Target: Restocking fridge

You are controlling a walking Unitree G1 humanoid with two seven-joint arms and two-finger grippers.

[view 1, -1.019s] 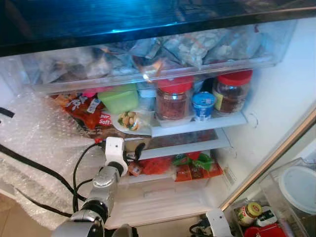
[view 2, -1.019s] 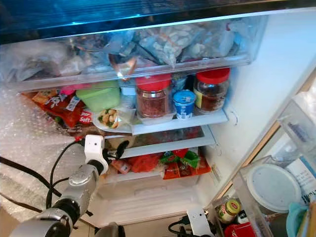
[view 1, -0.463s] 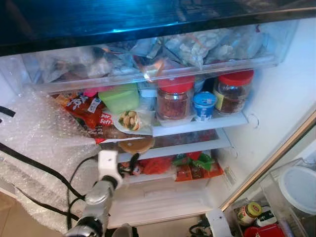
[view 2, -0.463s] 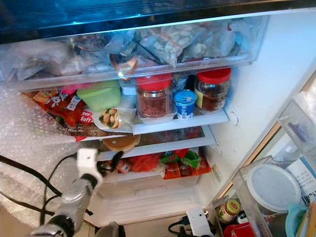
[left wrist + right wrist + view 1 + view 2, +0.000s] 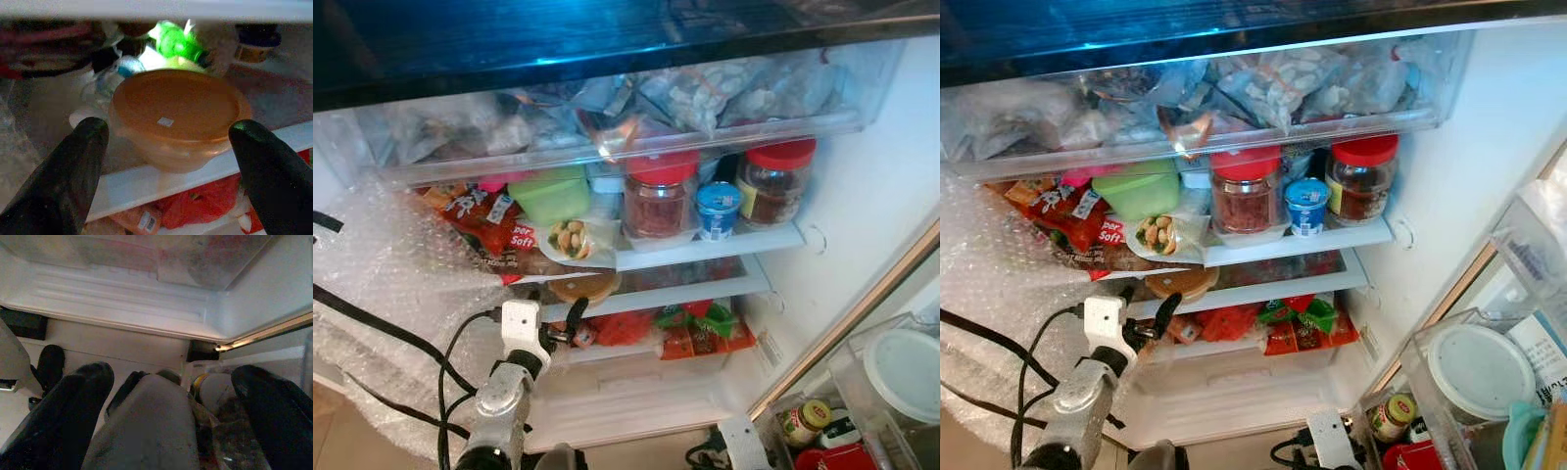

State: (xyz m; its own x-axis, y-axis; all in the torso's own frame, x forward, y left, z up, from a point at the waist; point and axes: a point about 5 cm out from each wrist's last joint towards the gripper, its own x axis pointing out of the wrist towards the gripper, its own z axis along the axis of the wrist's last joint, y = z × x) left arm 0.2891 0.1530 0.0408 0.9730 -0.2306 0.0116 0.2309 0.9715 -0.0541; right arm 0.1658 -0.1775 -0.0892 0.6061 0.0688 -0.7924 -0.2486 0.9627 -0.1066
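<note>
Since a second ago, the orange lidded container has gone from the left gripper's hold onto the middle shelf of the open fridge, and the left gripper has drawn back, away from it. That container now sits at the shelf's front edge, its rim slightly overhanging, beneath a bag of nuts and a red snack packet on the shelf above. From the left wrist view, the two black fingers stand wide apart on either side of the tub, clear of it and holding nothing. On the upper shelf stand a green tub, two red-lidded jars and a small blue pot; red and green packets lie on the shelf below. Bubble wrap and black cables hang at the left. The right gripper hangs low near the fridge's base, fingers spread, around a grey shape I cannot identify. To finish this step well, the arm should retreat straight back without brushing the tub, which looks close enough to the edge to tip; nudging it deeper first would be safer
</note>
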